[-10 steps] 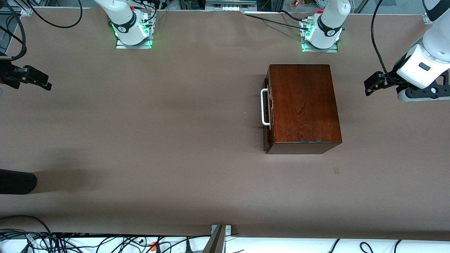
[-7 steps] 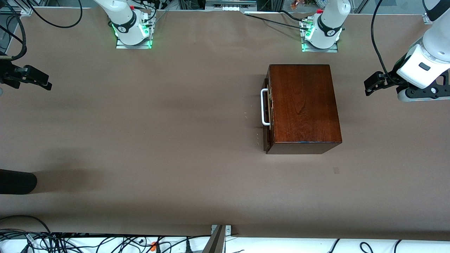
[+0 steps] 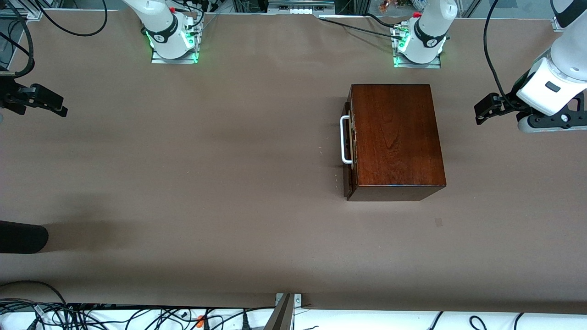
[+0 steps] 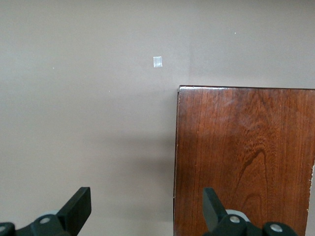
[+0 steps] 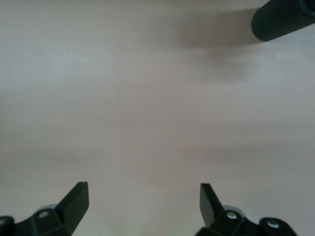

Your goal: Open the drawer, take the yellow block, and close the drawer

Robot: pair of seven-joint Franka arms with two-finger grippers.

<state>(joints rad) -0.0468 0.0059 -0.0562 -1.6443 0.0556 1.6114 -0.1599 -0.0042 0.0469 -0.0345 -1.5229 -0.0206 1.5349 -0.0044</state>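
While the drawer (image 3: pixel 347 145) sits shut in its box (image 3: pixel 394 137), both grippers — left (image 3: pixel 482 110), right (image 3: pixel 55 107) — hang spread and empty over bare table (image 3: pixel 206 183) at its ends.

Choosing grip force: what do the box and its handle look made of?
Box: seemingly wood, dark reddish-brown with a glossy varnish; grain lines and a sheen show on top. Handle: smooth white bar, plastic or painted metal; the look doesn't settle which.

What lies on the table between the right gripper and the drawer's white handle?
Only bare brown table separates the right gripper, open over its own end, from the handle of the closed drawer, per the front view.
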